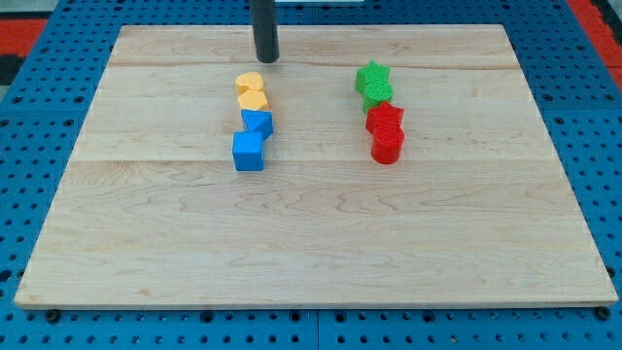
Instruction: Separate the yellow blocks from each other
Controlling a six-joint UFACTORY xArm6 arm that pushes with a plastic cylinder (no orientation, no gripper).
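My tip (266, 58) stands free, touching nothing, just above the upper yellow block (249, 83) — I'd aim for the seam against the lower yellow block (253, 99) and push sideways, sparing the blue blocks (251, 139) below.

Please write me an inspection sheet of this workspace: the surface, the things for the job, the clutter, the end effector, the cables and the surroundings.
Surface: wooden board, pale, flat.
Job's things: upper yellow block and lower yellow block, touching, stacked in a column toward the view's top.
Clutter: two blue blocks right below the yellow ones; two green blocks and two red blocks in a column at the view's right.
End effector: my tip, just above and right of the upper yellow block, apart from it.
Cables: nothing seen.
Surroundings: blue perforated base around the board.
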